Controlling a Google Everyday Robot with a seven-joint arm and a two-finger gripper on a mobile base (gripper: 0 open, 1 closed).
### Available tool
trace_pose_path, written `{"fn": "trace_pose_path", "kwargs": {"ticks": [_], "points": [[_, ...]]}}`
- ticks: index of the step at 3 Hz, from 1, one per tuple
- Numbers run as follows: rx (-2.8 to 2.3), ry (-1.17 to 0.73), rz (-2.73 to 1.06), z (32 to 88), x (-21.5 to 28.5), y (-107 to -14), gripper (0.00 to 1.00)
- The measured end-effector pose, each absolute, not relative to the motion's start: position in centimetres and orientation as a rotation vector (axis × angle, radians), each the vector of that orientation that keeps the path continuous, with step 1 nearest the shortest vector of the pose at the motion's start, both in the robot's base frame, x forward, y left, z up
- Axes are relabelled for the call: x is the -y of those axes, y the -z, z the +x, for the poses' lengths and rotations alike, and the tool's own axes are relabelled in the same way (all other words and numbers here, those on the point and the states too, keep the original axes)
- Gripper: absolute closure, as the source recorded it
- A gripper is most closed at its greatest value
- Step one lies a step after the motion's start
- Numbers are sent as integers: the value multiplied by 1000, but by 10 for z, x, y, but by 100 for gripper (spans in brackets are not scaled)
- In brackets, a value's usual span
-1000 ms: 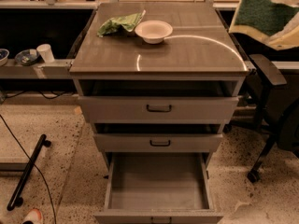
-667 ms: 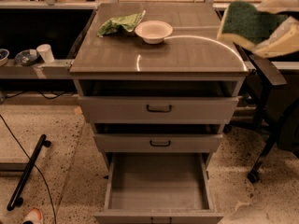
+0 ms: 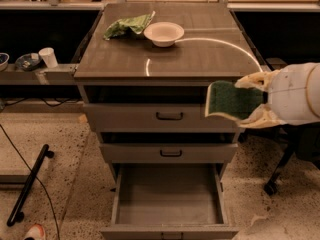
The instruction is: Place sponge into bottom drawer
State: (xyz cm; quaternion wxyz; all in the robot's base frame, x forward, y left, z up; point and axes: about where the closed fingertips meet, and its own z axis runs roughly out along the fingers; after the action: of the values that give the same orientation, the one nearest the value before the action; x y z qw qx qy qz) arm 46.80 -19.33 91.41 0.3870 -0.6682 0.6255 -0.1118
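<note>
Camera view shows the carrying step. The gripper (image 3: 250,100), its fingers clamped on the sponge (image 3: 230,100), hangs a little higher than the cabinet top, off its front right corner. The bottom drawer (image 3: 170,196) stands open. I judge the next move must go down and left over it, then release.

Gripper (image 3: 256,102): right middle of frame, clamped on the sponge (image 3: 231,100), in front of the top drawer's (image 3: 150,118) right end.
Bottom drawer (image 3: 169,230): lower centre, pulled out, open from above.
Obstacle: middle drawer (image 3: 135,153) front overhangs its rear.
Lower left: black bar (image 3: 30,184), well apart.
</note>
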Motion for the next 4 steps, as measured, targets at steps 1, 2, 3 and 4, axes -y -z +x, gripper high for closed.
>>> {"fn": "trace_pose_path", "kwargs": {"ticks": [1,2,3,4], "points": [[-1602,274,-1706,465,191,-913,100],[-1561,241,-1723,456,184,-917,100],[-1575,165,-1747,469,174,-859,100],[-1569,12,-1755,475,158,-712,100]]}}
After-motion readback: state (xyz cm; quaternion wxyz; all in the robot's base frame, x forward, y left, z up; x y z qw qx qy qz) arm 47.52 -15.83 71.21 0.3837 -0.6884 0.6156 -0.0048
